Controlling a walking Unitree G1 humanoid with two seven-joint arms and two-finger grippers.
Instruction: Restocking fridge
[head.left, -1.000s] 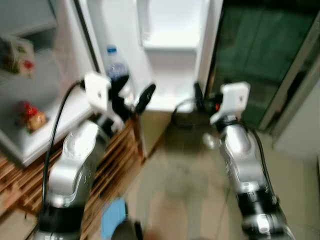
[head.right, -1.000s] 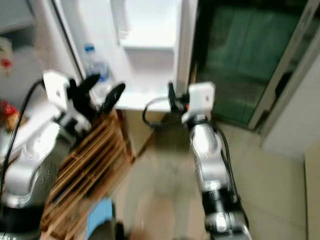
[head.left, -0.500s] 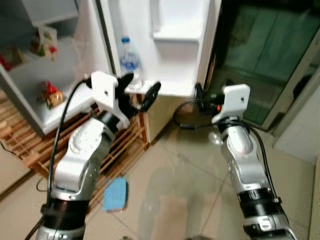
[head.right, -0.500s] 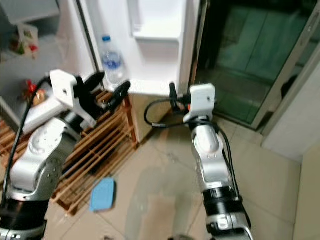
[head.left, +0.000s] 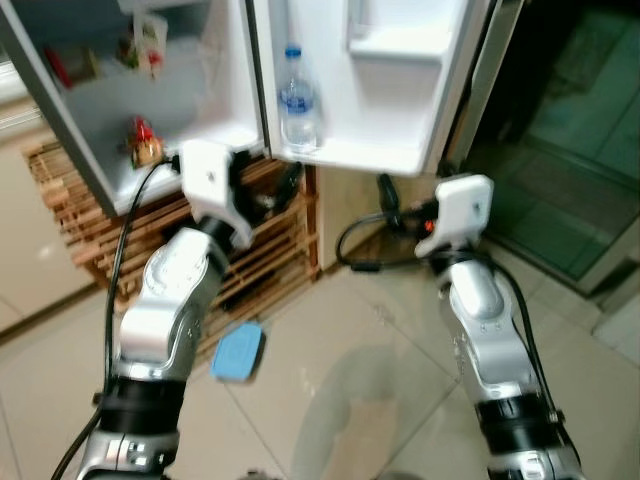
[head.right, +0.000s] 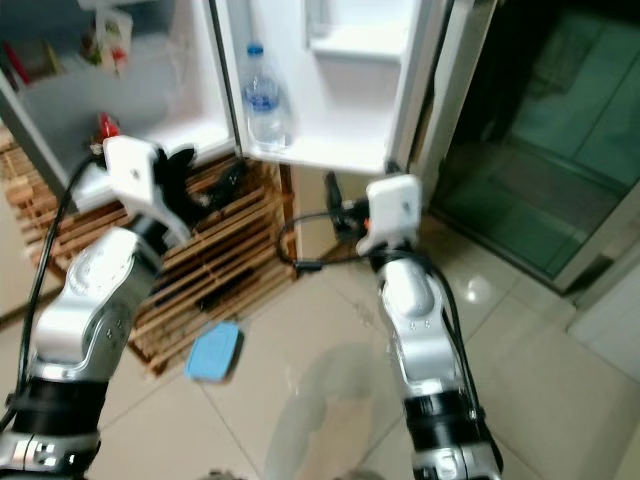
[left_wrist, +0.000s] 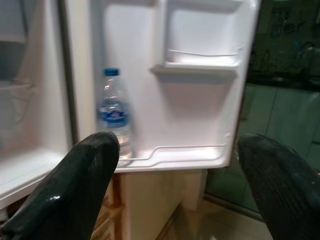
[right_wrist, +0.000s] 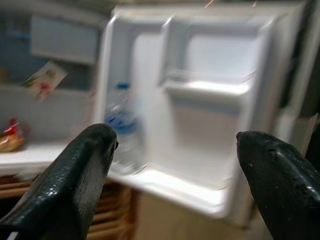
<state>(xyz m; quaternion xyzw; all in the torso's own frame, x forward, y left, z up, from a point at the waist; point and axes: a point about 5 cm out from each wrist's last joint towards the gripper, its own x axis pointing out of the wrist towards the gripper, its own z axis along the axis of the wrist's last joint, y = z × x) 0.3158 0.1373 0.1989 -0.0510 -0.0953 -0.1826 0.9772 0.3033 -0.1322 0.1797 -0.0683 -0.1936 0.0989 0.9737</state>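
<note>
Both arms facing open fridge door (head.left: 400, 90), left gripper (left_wrist: 180, 190) and right gripper (right_wrist: 175, 185) jaws apart, carrying nothing. Water bottle (head.left: 297, 100) standing in door shelf. Next move likely calling for fetching an item.

Bottle (head.left: 297, 98) upright in open fridge door (head.left: 400, 110).

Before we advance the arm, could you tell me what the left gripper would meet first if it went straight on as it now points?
Probably the inside of the open fridge door; the water bottle stands toward one finger's side. Depth is unclear.

Clear plastic bottle (head.left: 298, 100) in glossy white plastic fridge door (head.left: 400, 90); slatted wood rack (head.left: 255, 245); shiny tile floor (head.left: 340, 400).
</note>
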